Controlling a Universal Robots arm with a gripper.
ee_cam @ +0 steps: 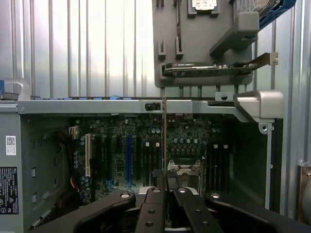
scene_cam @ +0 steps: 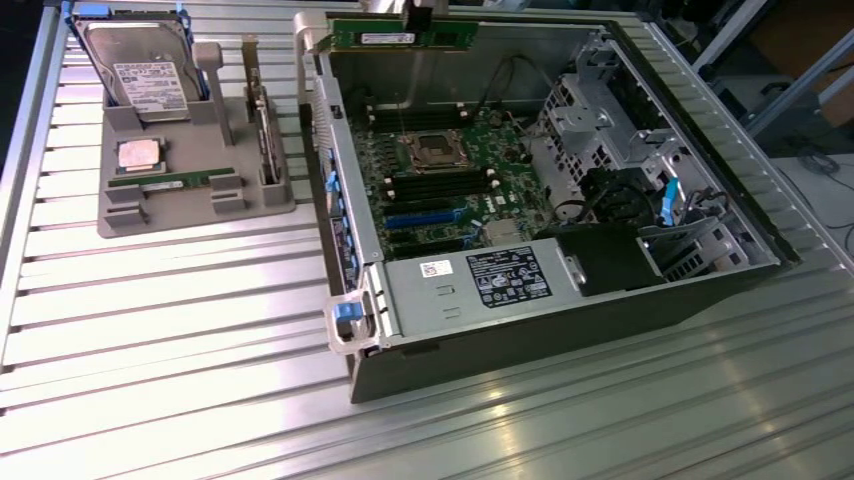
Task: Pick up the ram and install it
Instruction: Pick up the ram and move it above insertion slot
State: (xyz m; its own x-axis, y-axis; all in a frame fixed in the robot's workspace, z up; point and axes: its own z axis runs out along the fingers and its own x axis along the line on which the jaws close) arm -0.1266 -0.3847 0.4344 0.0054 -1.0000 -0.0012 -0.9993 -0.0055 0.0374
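So, exterior view first: the gripper (scene_cam: 420,22) hangs over the far wall of the open pc case (scene_cam: 350,200), jaws clamped on the ram (scene_cam: 400,37). It holds the ram by the upper edge, long side level, white sticker toward the camera. Ram is in the air, clear of the motherboard (scene_cam: 441,180). The cpu socket (scene_cam: 434,150) and long black slots (scene_cam: 447,187) lie below the gripper, nearer the camera. Well off from the gripper, toward the exterior view's left, a grey holder (scene_cam: 134,215) sits on the ribbed metal table (scene_cam: 200,330). It carries a hard drive (scene_cam: 140,65), a silver processor chip (scene_cam: 140,155) and an expansion card (scene_cam: 267,130) on edge. A 2nd thin green strip (scene_cam: 163,185) seems to lie at the holder's front, but it's too small to be sure.

Wrist view: two black fingers (ee_cam: 154,204) pinch the ram (ee_cam: 165,141), seen edge-on as a thin line running straight out from the gripper (ee_cam: 165,179). Beyond the tips lies the motherboard (ee_cam: 121,145), w/ the cpu socket (ee_cam: 183,172) just beside the ram's line. Further out is a wall of the pc case (ee_cam: 97,106), then the grey holder (ee_cam: 194,43) w/ the expansion card (ee_cam: 209,69) on it.
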